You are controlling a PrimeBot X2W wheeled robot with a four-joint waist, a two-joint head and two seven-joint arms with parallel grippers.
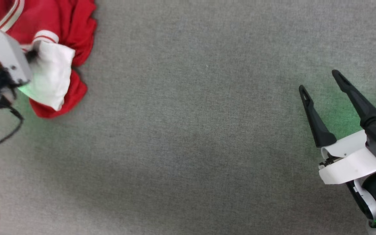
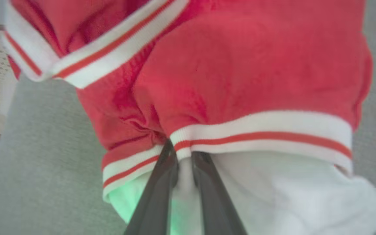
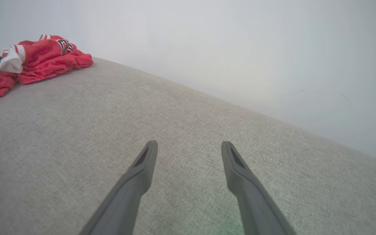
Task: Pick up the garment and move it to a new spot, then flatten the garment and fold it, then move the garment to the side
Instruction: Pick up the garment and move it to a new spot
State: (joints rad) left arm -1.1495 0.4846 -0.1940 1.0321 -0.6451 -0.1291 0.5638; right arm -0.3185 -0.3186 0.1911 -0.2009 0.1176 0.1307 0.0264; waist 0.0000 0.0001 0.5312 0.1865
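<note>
Shirt [image 1: 67, 29] is lying crumpled at the upper left of the head view, on grey cloth [image 1: 191, 130]. The left gripper [image 2: 184, 153] is pinching a thin fold of white sleeve just under the striped trim. So shallow a bite is risking a slip when lifting. The right gripper [image 1: 318, 80] is idling spread wide at lower right. Black lettering is showing in the right wrist view, too small to read.
</note>
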